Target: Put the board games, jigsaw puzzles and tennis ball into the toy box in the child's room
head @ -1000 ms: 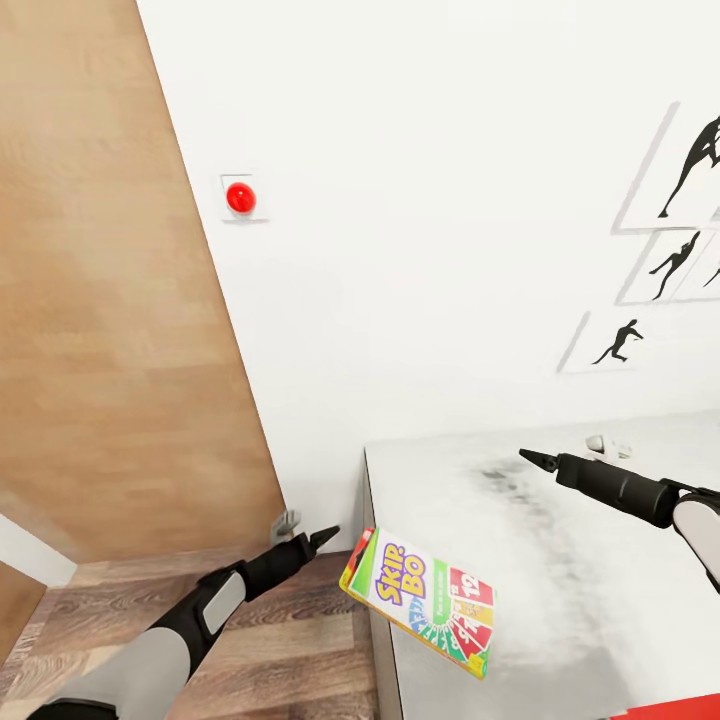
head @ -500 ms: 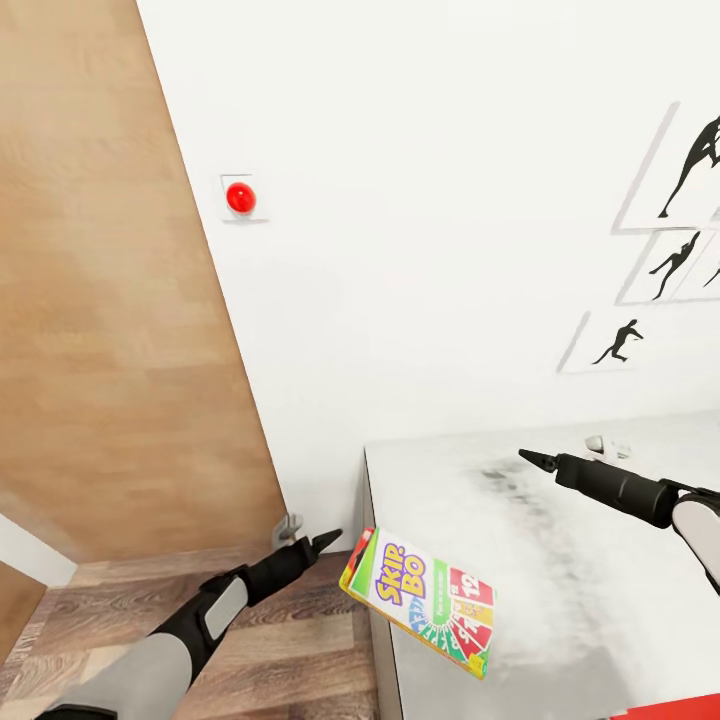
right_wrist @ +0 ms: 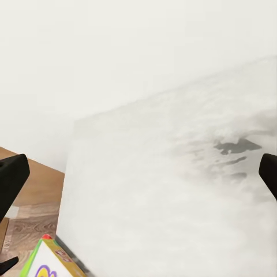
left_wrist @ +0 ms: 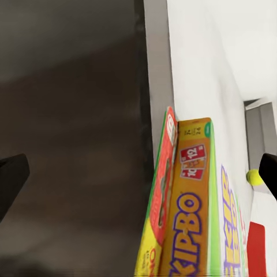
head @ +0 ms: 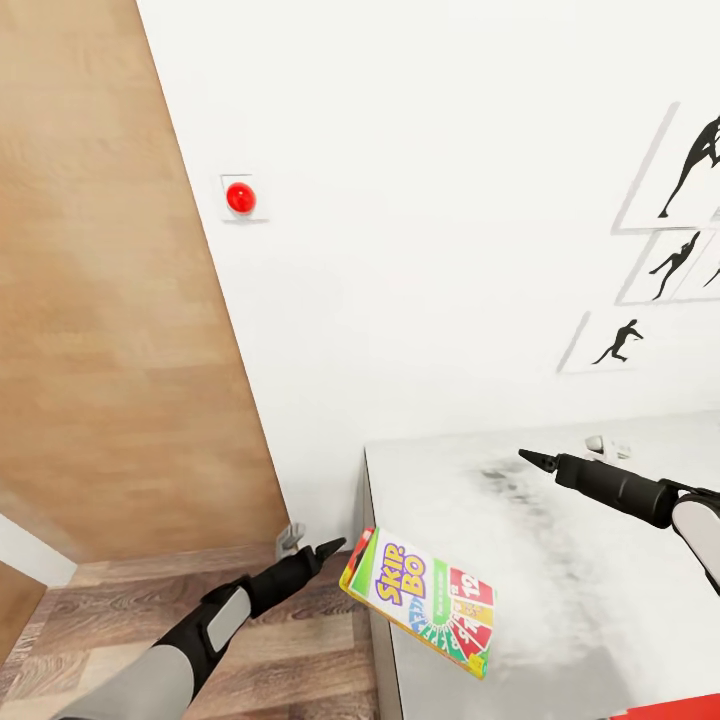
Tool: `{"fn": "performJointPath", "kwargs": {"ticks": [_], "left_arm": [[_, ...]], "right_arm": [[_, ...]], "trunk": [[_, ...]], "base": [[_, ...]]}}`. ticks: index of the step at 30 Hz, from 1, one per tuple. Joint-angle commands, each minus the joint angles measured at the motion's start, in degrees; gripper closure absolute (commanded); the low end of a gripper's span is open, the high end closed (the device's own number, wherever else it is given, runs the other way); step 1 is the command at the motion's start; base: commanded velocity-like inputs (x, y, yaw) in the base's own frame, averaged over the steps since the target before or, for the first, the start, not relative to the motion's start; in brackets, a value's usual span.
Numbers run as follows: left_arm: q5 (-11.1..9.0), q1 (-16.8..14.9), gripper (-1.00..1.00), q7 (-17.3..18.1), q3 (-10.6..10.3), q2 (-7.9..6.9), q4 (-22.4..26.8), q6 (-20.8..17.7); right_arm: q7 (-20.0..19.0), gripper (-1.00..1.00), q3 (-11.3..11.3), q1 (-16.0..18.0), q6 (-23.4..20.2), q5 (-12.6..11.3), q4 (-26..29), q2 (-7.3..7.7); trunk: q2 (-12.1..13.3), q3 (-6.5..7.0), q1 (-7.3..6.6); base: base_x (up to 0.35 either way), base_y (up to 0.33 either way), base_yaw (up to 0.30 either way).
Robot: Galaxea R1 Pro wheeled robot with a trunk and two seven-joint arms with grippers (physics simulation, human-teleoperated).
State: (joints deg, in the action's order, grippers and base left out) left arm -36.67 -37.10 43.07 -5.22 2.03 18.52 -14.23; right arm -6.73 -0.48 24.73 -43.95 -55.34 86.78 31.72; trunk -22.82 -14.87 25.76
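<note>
One flat printed board game box point(head: 420, 604), yellow, green and red and lettered "SKIP-BO", is recorded in the head view lying tilted across the edge of the glossy white-grey tabletop point(head: 560, 540), part of it overhanging the tabletop edge above the wood-plank floor point(head: 130, 620). Left gripper point(head: 332, 546) is noted just beside the overhanging corner of that box, not touching it; its fingers look drawn to a point, but whether they are parted cannot be told there. Right gripper point(head: 528, 456) is held above the tabletop, beyond the box; its state cannot be told there either.

Left wrist view: the same box point(left_wrist: 184, 219) is seen edge-on between two widely spread dark fingertips point(left_wrist: 11, 179), nothing clasped. A small yellow-green ball point(left_wrist: 253, 176) is visible beyond the box.

Right wrist view: dark fingertips point(right_wrist: 11, 179) are set wide apart over the tabletop point(right_wrist: 173, 196), nothing held; a box corner point(right_wrist: 49, 261) is visible.

Progress is judged early: this box is not yet grasped, and its stowing remains.
</note>
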Motion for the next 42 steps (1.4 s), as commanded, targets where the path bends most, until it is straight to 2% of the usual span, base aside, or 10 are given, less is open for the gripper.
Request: {"fn": "performJointPath", "kwargs": {"ticks": [1,15,42], "left_arm": [[-0.6,0.1,-1.00,0.1,-0.2,0.08,0.0,-0.5],[-0.6,1.6,-1.00,0.1,-0.2,0.82,0.6,-0.5],[-0.7,2.5,-1.00,0.1,-0.2,0.98,0.9,-0.4]], "right_arm": [[-0.3,-1.00,-0.1,0.1,-0.3,0.2,0.0,0.01],[-0.3,-1.00,0.0,0.1,-0.3,0.2,0.0,0.01],[-0.3,-1.00,0.0,0.1,-0.3,0.1,0.0,0.01]], "trunk": [[-0.1,-0.10,0.03],[-0.1,-0.10,0.03],[-0.1,-0.10,0.03]], "base": [[0.000,0.000,0.000],[0.000,0.000,0.000],[0.000,0.000,-0.025]]}}
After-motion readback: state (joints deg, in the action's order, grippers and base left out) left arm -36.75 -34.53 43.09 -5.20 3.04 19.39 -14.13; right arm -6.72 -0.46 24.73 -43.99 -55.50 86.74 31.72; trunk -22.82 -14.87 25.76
